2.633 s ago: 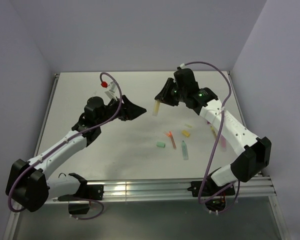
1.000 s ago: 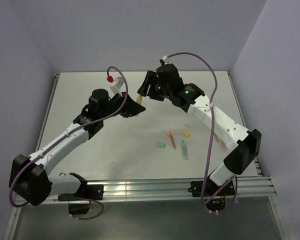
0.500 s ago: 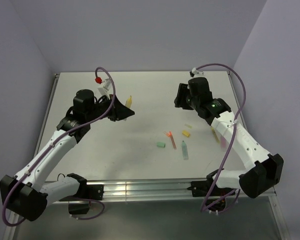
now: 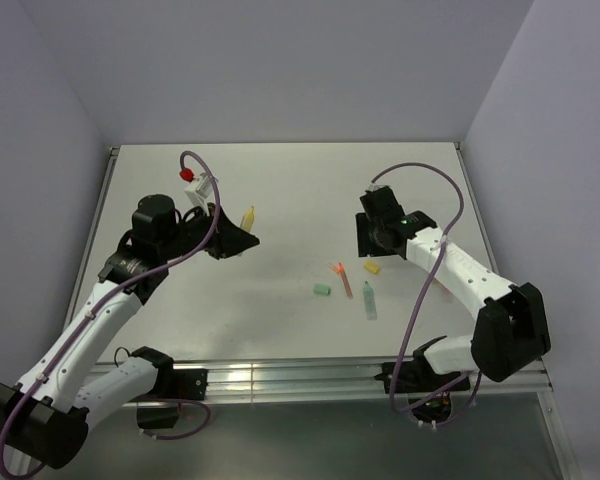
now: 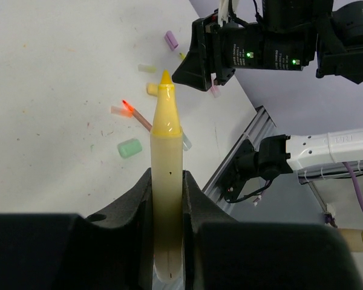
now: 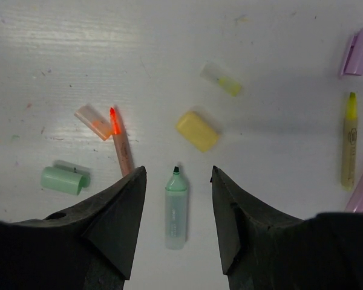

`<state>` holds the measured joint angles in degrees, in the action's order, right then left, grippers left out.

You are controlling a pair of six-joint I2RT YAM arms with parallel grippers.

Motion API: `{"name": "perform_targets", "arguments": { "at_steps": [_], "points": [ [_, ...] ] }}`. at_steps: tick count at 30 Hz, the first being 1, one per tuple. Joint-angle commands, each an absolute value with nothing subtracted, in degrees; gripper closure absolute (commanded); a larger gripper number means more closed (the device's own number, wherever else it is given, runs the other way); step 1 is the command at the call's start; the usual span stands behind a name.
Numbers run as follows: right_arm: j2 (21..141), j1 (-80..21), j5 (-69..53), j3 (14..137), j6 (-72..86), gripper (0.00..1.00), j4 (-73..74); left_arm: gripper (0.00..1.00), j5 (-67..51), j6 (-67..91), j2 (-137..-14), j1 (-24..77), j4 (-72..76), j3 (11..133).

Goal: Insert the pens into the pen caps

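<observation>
Grip first: the left gripper (image 5: 166, 176) was clamped on the yellow pen (image 5: 166, 121), one finger on each side of the barrel. The pen's pointed tip stuck up the middle of the left wrist view. From above, we saw that gripper left of centre over the table (image 4: 280, 175), the pen tip pointing toward the upper part of the frame.

The right gripper (image 6: 176, 175) stood with its jaws apart, right of centre in the top view. It did not touch the table. In its wrist view the teal pen (image 6: 175, 211) showed on the table through the gap between the fingers, low in the middle. The orange pen (image 6: 121, 147) lay to the left of it, with the mint cap (image 6: 63, 179) at lower left. The yellow cap (image 6: 197, 130) sat near the centre, the cream cap (image 6: 222, 79) above it. At the right edge lay the other yellow pen (image 6: 349, 139), and the purple cap (image 6: 357, 51) at upper right. All these lay apart from one another.
</observation>
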<state>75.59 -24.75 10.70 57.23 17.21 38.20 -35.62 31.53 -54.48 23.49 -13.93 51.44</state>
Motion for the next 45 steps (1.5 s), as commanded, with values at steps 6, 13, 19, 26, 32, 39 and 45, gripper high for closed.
{"name": "perform_targets", "arguments": {
  "at_steps": [6, 13, 19, 26, 32, 39, 45],
  "points": [
    [82.3, -24.7, 10.5, 55.4, 14.3, 0.44, 34.9, 1.00, -36.6, 30.1, -52.6, 21.9, -11.1, 48.7],
    [86.8, -24.4, 11.1, 56.0, 13.5, 0.44, 33.6, 1.00, -36.5, 29.8, -52.1, 21.4, -10.6, 47.4],
    [89.2, -24.1, 12.2, 56.2, 12.7, 0.44, 34.2, 1.00, -36.6, 29.9, -52.1, 21.1, -10.4, 46.9],
    [91.9, -24.1, 14.4, 56.9, 13.1, 0.44, 34.4, 1.00, -37.3, 29.9, -52.5, 20.9, -10.1, 46.6],
    [94.7, -23.7, 14.8, 57.7, 13.3, 0.44, 34.3, 1.00, -37.7, 30.0, -53.0, 20.8, -10.1, 46.8],
    [95.5, -23.2, 13.4, 58.4, 13.3, 0.45, 33.4, 1.00, -37.4, 29.9, -53.2, 20.7, -10.1, 46.8],
    [96.1, -22.1, 11.0, 58.8, 13.4, 0.47, 32.5, 1.00, -37.4, 29.8, -53.7, 20.6, -10.2, 46.7]
  ]
}}
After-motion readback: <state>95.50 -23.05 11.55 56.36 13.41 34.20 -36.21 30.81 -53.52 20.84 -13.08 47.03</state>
